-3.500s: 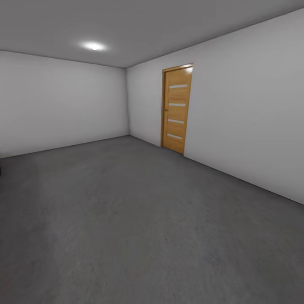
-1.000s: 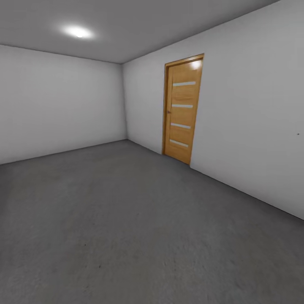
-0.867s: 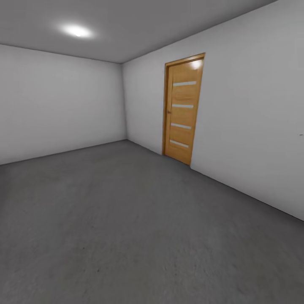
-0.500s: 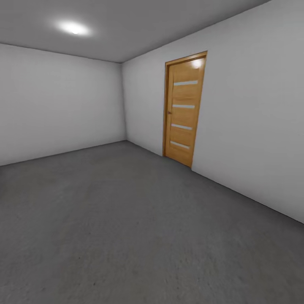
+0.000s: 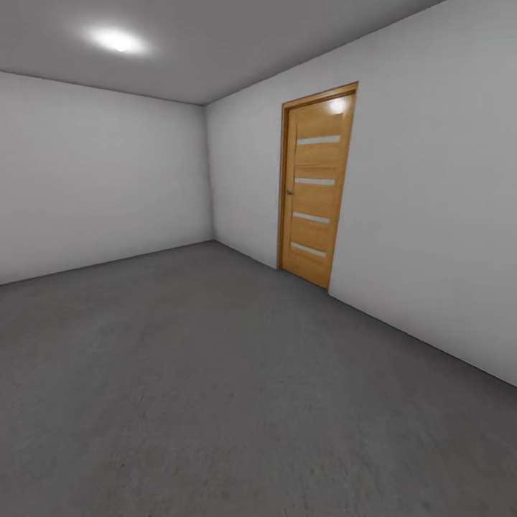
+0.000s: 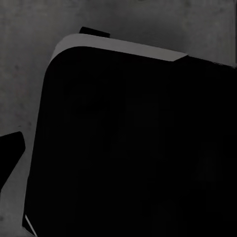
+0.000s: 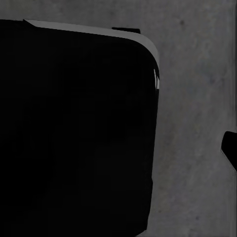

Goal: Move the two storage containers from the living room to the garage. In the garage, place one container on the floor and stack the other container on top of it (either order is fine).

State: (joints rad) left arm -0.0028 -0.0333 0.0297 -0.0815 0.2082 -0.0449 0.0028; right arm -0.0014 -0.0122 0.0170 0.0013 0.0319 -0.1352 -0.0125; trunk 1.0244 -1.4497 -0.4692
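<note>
A bare garage room seen from the robot's head camera. Pale grey walls [image 5: 100, 172] meet at a far corner under a grey ceiling with one round ceiling light [image 5: 115, 39] glowing near the upper left. The dark grey concrete-like floor [image 5: 215, 373] spreads across the whole lower half of the view, rough and matte. Set in the right-hand wall is a closed wooden door [image 5: 314, 185], honey-coloured, with four narrow pale horizontal panes and a small handle on its left edge.

Each wrist camera looks down past a large black rounded body [image 6: 133, 148], likely part of the robot itself, with the same grey floor around its edges. In the left wrist view a dark tip pokes in at one edge, and a similar dark tip [image 7: 230, 148] shows in the right wrist view; these may be finger ends, but whether either gripper's fingers are apart or together cannot be told.

No orange-red storage container appears here, so where the two boxes are cannot be said from this moment.

The step in hand looks like driving across the garage. To do it well, the base should keep well apart from the right wall and door, move steadily, and keep the arms tucked close to the body.
</note>
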